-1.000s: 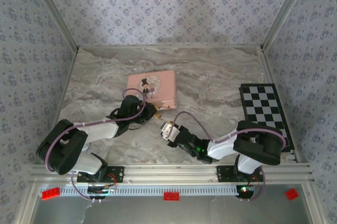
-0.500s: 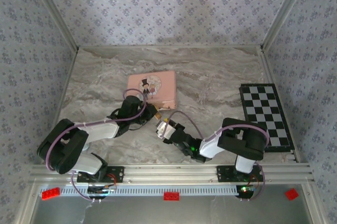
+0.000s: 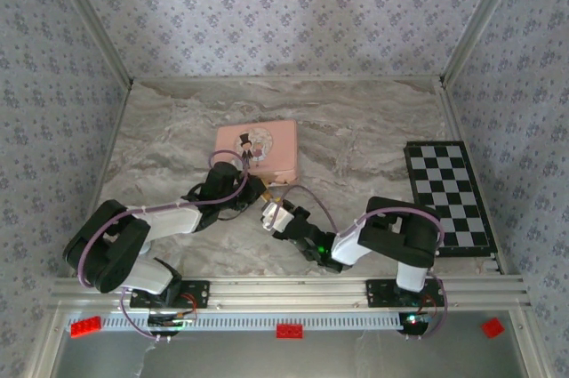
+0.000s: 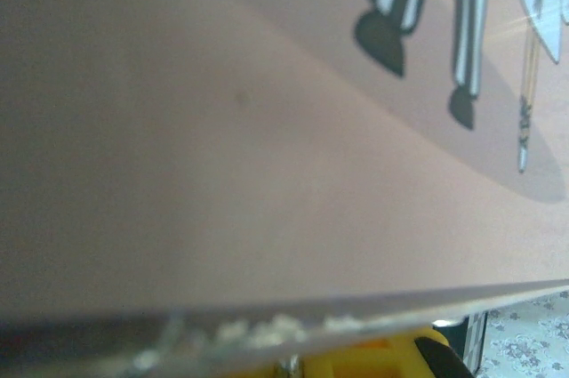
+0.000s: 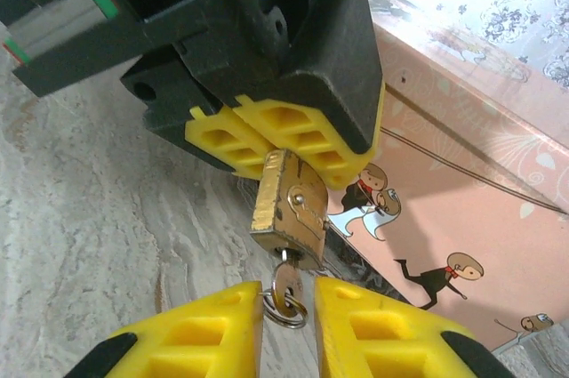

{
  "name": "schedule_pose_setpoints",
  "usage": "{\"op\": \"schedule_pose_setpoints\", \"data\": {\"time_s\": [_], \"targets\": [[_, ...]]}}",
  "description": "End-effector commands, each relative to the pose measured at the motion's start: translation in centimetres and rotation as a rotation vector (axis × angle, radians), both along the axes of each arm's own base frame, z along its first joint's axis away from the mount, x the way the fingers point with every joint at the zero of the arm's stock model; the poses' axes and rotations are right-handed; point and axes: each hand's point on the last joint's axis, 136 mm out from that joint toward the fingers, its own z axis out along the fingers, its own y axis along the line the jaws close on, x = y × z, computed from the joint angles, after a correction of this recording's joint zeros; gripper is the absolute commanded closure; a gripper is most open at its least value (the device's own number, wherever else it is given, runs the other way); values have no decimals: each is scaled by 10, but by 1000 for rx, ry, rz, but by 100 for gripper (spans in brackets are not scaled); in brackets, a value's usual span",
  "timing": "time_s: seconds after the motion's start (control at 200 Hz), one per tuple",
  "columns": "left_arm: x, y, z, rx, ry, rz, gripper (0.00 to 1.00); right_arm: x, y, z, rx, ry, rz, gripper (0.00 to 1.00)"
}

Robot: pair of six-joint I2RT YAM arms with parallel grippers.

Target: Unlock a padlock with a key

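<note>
Padlock [image 5: 286, 209] beside pink tin [image 3: 258, 148], marble-patterned table [image 3: 356, 129], floral wallpaper [image 3: 284, 13]

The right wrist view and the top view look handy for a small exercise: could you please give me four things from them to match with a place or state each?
Things:
1. padlock
2. key
3. pink tin
4. chessboard

Places or states:
A. lies flat at the table's right edge
B. stuck into the bottom of the brass body, its ring between the right gripper's yellow fingers
C. gripped by the left gripper, hanging below its yellow pads
D. lies on the marble just behind both grippers

Pairs: 1-C, 2-B, 3-D, 4-A
</note>
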Motion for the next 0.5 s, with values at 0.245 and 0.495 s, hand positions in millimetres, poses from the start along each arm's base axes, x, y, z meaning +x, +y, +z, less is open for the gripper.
{"op": "schedule_pose_setpoints", "data": {"time_s": [0.245, 0.495], "targets": [[-9, -11, 4, -66, 46, -28, 100, 10, 1, 12, 30, -28, -54, 81], [-7, -13, 6, -71, 39, -33, 100, 15, -2, 10, 36, -13, -78, 85]]}}
